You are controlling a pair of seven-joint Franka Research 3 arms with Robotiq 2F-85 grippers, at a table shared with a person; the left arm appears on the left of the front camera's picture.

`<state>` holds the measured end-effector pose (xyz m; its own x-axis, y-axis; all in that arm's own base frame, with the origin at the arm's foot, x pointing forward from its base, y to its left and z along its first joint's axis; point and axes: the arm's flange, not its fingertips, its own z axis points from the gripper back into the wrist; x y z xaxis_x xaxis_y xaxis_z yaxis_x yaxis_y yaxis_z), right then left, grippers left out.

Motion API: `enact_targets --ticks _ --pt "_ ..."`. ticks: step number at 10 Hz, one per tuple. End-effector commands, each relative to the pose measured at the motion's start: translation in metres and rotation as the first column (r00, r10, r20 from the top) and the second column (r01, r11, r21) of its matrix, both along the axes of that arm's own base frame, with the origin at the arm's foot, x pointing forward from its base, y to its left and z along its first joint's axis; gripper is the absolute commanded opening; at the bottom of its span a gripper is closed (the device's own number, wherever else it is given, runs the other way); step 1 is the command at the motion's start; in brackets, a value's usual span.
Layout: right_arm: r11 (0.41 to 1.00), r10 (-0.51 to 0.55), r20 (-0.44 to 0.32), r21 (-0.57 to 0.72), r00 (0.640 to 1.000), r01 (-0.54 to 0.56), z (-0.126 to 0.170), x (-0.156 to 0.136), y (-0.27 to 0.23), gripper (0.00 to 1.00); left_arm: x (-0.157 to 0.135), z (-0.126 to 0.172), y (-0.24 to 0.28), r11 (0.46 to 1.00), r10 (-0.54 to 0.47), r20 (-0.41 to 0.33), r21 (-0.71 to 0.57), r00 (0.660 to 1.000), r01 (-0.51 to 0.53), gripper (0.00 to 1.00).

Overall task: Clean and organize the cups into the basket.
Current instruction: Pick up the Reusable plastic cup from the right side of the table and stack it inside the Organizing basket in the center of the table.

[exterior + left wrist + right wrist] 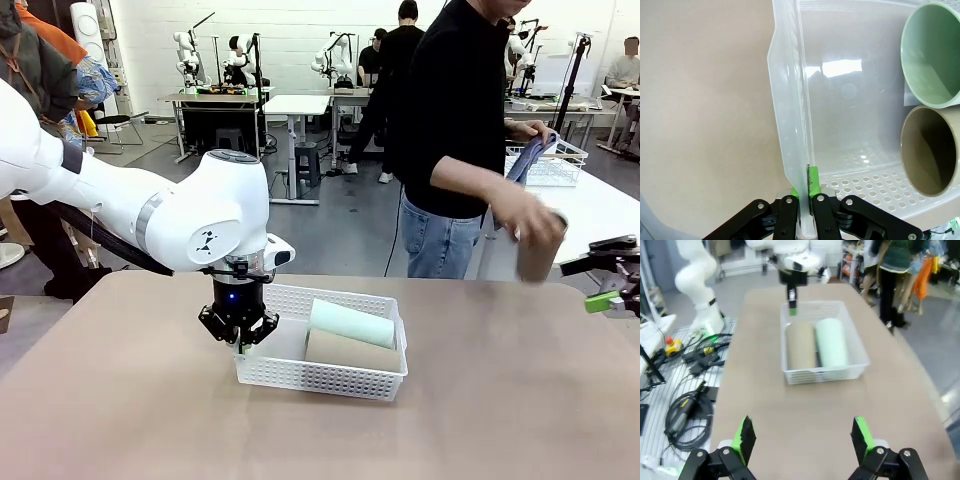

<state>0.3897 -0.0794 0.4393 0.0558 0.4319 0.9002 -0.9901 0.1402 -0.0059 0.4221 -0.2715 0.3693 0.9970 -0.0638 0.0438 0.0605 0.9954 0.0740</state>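
1. We see the basket (325,377) resting on a matte tan table (120,410). The mint cup (350,322) and one tan cup (348,351) lie side by side inside it, mouths toward its left end.
2. The left gripper (240,338) is pinched tight on that end's wall, which is caught between its green pads (813,181).
3. Right of the basket, a person's hand (522,215) holds the second tan cup (540,257) roughly upright. It is just beside the right gripper (612,285), whose jaws gape wide around nothing.
4. Beyond the basket we see grey floor (330,225) and white work tables (295,105).
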Motion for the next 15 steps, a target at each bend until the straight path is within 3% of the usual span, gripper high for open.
enact_targets --ticks 1,6,7,8,15 --pt "0.994 -0.008 0.043 0.108 0.999 0.003 -0.016 0.012 -0.023 1.0 -0.002 0.0 -0.001 1.0 -0.001 0.003 0.004 1.0 0.001 0.0" --pt "0.952 -0.084 -0.043 0.292 0.996 0.093 -0.061 0.014 -0.109 1.0 -0.002 0.0 -0.001 1.0 -0.001 0.003 0.004 1.0 0.001 0.0" --pt "0.949 -0.041 -0.078 0.308 0.996 0.063 -0.066 0.018 -0.114 1.0 -0.002 0.0 -0.001 1.0 -0.001 0.003 0.004 1.0 0.001 0.0" --pt "0.966 -0.093 -0.052 0.236 0.994 0.103 -0.059 0.0 -0.1 1.0 -0.002 0.0 -0.001 1.0 -0.001 0.003 0.004 1.0 0.001 0.0" --pt "0.966 -0.093 -0.052 0.236 0.994 0.103 -0.059 0.0 -0.1 1.0 -0.002 0.0 -0.001 1.0 -0.001 0.003 0.004 1.0 0.001 0.0"
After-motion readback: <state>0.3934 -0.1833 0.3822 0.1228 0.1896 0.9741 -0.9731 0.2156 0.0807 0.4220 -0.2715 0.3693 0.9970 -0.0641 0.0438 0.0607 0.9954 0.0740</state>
